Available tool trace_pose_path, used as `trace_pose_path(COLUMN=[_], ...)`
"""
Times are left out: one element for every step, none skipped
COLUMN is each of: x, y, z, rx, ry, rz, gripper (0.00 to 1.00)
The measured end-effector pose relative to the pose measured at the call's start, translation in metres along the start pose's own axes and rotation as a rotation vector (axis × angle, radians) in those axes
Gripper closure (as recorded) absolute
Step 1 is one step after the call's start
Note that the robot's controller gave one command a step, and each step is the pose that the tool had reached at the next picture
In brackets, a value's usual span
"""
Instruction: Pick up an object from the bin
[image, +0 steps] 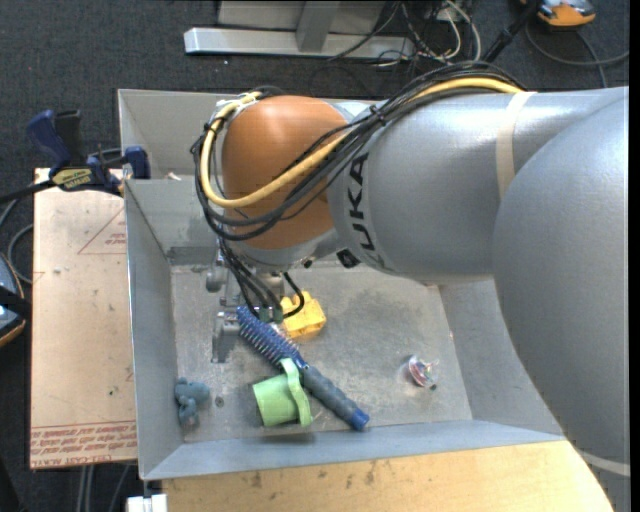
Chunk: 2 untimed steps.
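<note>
We start at the near wall of the bin (330, 448). A green cup-shaped piece (280, 400) lies on its side, touching the blue brush (325, 392). The brush runs diagonally from close to that wall up toward the left. Near the left wall sits a grey figure (189, 401). Well apart on the right is a clear-and-pink trinket (420, 372) with open floor all round it. Further back, the brush's ribbed end sits right at the pincer (238, 322), and a yellow block (305, 316) lies just beside it. We cannot tell whether the pincer is apart or together. Behind it, the orange wrist cover (275, 170) hangs over the bin's far half.
</note>
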<state>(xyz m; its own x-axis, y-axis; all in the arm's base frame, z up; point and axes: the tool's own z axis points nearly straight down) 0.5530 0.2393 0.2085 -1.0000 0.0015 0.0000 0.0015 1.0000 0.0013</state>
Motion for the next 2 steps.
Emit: trace_pose_path(x=[0.001,-0.007], y=[-0.088,-0.116], z=[0.04,0.115], rx=[0.005,0.002], ry=[0.003,0.004], rz=[-0.111,-0.017], gripper=[0.0,0.0])
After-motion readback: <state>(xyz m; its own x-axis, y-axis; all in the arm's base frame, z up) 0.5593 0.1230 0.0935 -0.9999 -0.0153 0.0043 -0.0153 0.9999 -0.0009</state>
